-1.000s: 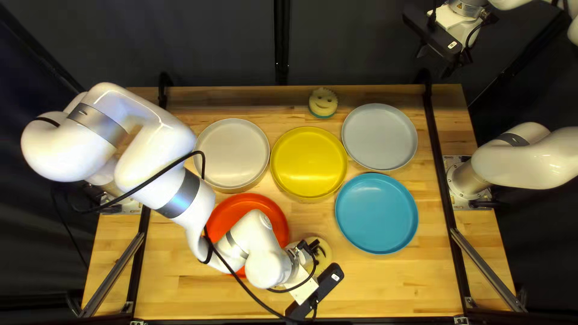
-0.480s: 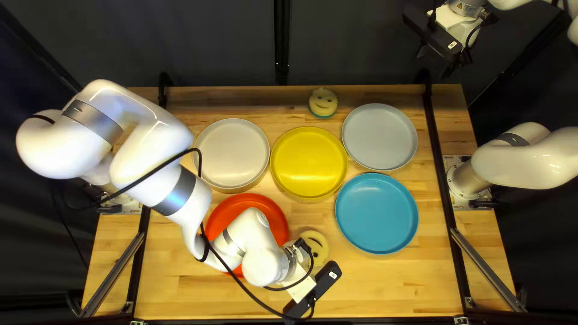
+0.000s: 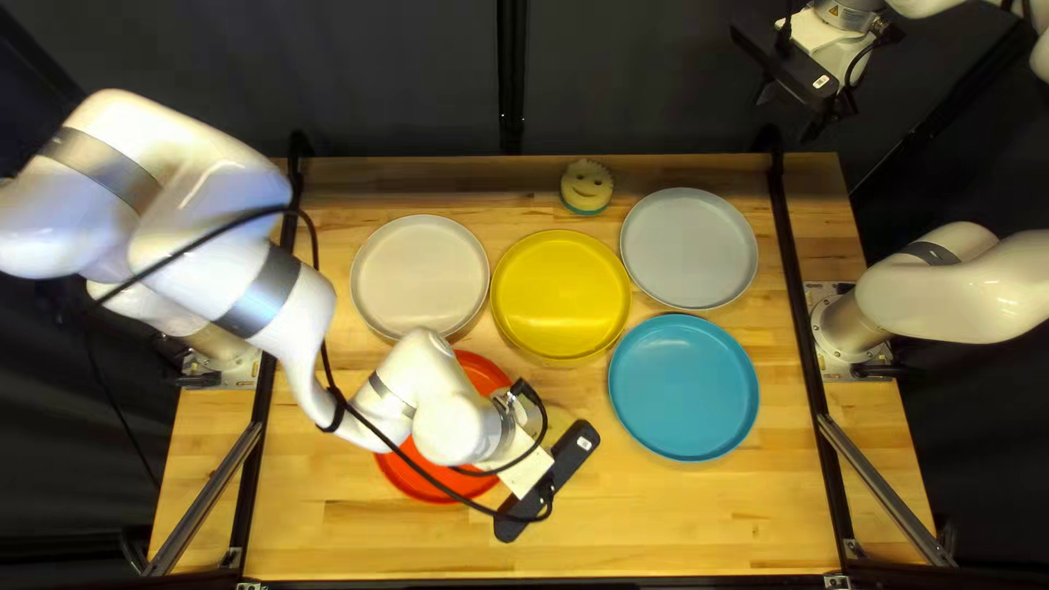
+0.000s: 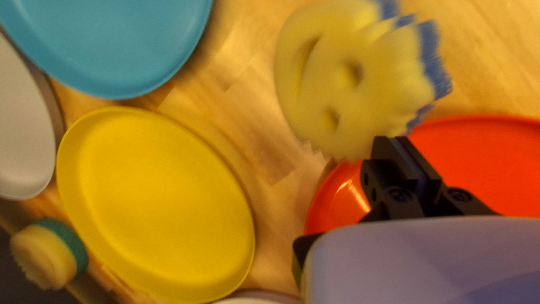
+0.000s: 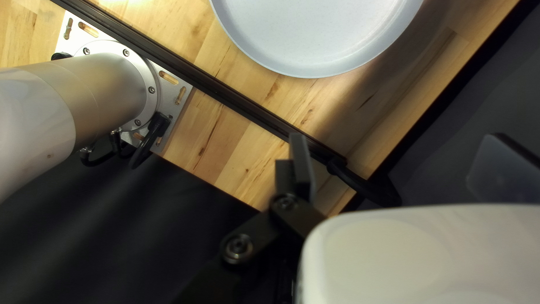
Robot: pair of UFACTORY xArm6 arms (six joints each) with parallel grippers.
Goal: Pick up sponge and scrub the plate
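Observation:
In the top left view my left gripper (image 3: pixel 552 481) is over the near right side of the red plate (image 3: pixel 407 479), hiding its fingertips and most of the sponge. Close up in the left wrist view, a yellow smiling sponge (image 4: pixel 332 79) with a blue layer is raised above the table, an edge pinched in my left gripper (image 4: pixel 398 147); the red plate (image 4: pixel 484 163) lies below and beside it. My right gripper (image 3: pixel 809 115) hangs beyond the table's far edge. The right wrist view shows the right gripper (image 5: pixel 398 163) with fingers wide apart, nothing between them.
Behind the red plate are a white plate (image 3: pixel 420 276) and a yellow plate (image 3: pixel 561 295). To their right sit a blue plate (image 3: pixel 683 388) and a grey plate (image 3: pixel 688 248). A second sponge (image 3: pixel 587 186) rests near the far edge.
My left arm has swung left and toward the far side, its gripper with it. The smiling sponge, seen beside that gripper before, is now mostly hidden in the top left view. The right arm is still.

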